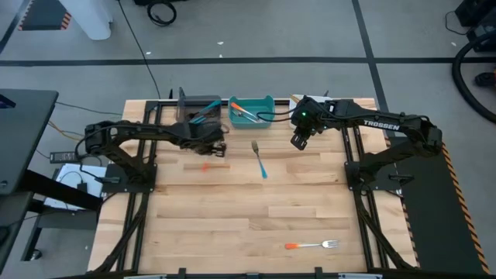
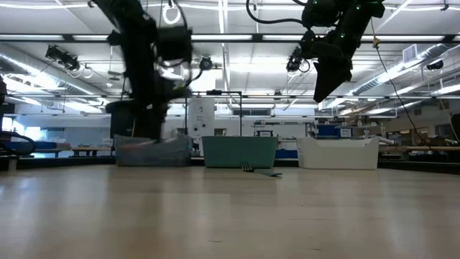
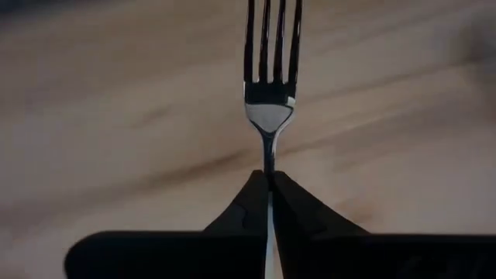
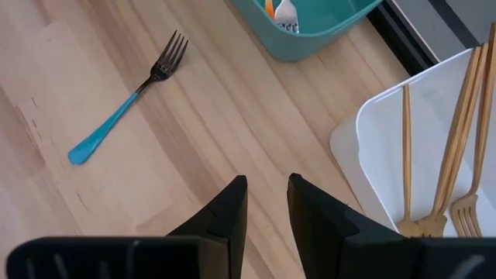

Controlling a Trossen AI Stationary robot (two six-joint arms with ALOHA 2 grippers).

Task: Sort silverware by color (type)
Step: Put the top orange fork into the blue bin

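My left gripper (image 3: 270,177) is shut on a silver-tined fork (image 3: 271,85) over the table's far left part (image 1: 215,147), in front of the grey bin (image 1: 200,105). The fork's handle is hidden, and a blurred orange streak (image 1: 205,165) shows beside the gripper. A blue-handled fork (image 1: 260,160) lies flat mid-table. An orange-handled fork (image 1: 310,246) lies near the front edge. My right gripper (image 4: 267,203) hangs open above the boards (image 1: 301,139), in front of the white bin (image 4: 418,147), nothing between its fingers. My left gripper pinches the fork's thin neck (image 3: 269,159), just behind the tines' base, between its two fingertips. The fork runs along the fingers, with the tines (image 3: 271,39) sticking out past the tips. The handle end is hidden behind the fingers.
Three bins stand in a row at the far edge: grey (image 2: 154,151), teal (image 2: 239,151), white (image 2: 338,152). The teal one holds an orange-handled fork (image 4: 271,8). Gold forks (image 4: 449,155) lie in the white one. The near half of the table holds only the one orange-handled fork.
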